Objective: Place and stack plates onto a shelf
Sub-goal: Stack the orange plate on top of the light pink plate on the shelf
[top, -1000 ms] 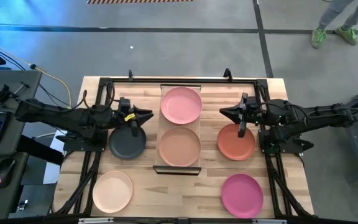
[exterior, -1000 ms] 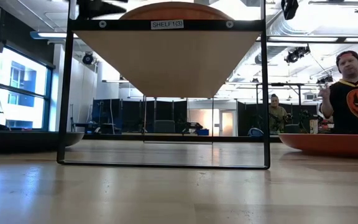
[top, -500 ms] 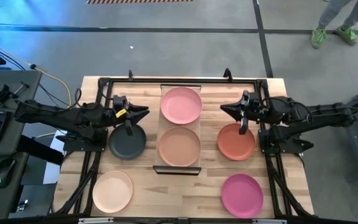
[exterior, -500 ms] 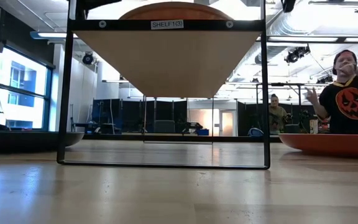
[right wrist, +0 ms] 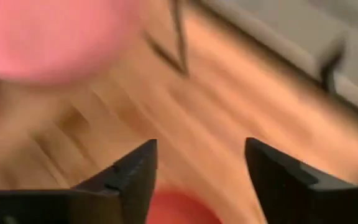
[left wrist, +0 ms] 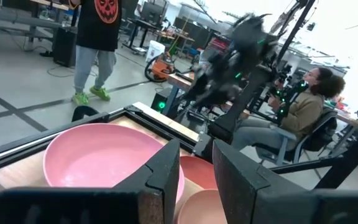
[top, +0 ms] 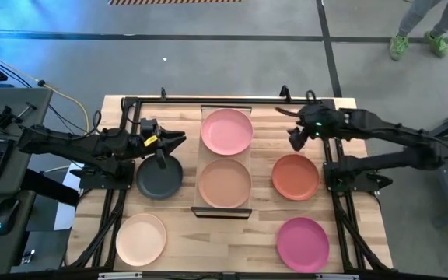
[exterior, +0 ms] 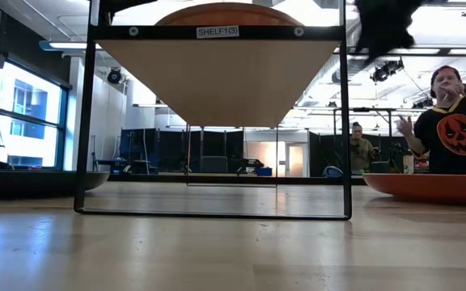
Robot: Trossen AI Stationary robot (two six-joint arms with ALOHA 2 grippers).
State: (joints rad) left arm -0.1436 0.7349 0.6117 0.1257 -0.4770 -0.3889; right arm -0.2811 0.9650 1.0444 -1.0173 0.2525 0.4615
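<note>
Motion on the right: the right gripper (top: 295,137), fingers apart and empty, has swung back from the coral red plate (top: 295,176) lying beside the shelf (top: 225,211), apparently unpicked, while the left gripper (top: 162,155), fingers narrowly apart, waits over the dark grey plate (top: 159,179).

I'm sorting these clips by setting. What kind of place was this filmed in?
Probably a robotics lab or open workshop floor. The left wrist view shows a person seated among cluttered workbenches; the low view shows exposed ceiling ducts and tall windows.
</note>
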